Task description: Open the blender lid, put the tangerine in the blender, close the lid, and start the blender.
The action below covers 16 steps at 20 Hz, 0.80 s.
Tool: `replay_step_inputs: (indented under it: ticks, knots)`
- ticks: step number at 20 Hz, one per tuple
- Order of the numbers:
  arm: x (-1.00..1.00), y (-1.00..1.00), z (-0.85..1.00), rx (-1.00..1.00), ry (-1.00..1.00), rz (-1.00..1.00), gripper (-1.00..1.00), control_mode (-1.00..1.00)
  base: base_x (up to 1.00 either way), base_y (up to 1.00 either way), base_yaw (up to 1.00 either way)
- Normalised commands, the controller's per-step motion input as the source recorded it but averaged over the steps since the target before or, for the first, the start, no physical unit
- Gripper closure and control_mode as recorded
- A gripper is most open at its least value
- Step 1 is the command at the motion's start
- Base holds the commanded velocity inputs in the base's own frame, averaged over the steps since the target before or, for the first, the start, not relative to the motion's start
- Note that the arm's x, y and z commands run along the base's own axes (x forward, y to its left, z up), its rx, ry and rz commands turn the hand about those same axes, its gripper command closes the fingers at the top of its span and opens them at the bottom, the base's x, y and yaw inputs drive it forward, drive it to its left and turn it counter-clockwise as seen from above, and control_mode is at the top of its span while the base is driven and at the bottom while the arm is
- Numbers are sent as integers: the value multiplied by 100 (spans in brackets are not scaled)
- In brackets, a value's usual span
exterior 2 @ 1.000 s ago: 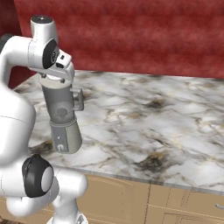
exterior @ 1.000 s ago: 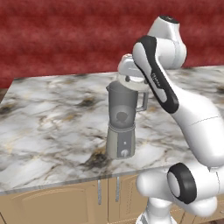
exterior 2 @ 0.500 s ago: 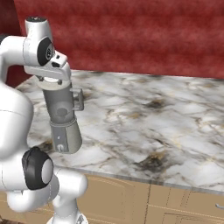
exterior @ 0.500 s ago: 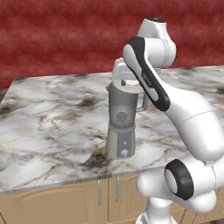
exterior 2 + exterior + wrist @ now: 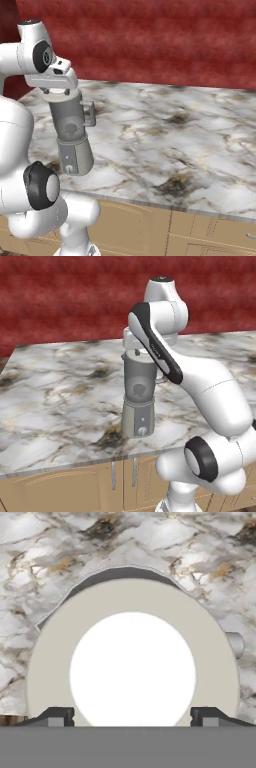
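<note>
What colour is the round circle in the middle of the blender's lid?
White. The round cap sits in the beige-grey disc lid; the hand view shows it best.

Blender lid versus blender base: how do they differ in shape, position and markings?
The blender lid is a flat round disc atop the jar; the blender base is a tapered block standing on the counter. The lid carries a large white centre cap; the base has a small front knob. Both are beige-grey.

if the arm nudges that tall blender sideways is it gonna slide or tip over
Probably tip rather than slide: the blender is tall and narrow on a small tapered base. The handle sticking out of one side may pull it off balance a little. The marble counter looks smooth, so a push low on the base might slide it instead. The open pincer sits just over the blender lid, the riskiest height.
</note>
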Motion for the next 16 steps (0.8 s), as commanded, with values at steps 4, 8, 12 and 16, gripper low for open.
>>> replay_step_inputs:
  ticks: [4,8,12,16]
  knots:
    - [21,0,0,-4,0,3,100,-100,0,0,0]
    - [23,0,0,0,0,5,100,-100,0,0,0]
    - [21,0,0,0,0,7,100,-100,0,0,0]
    - [5,0,-5,0,0,8,100,-100,0,0,0]
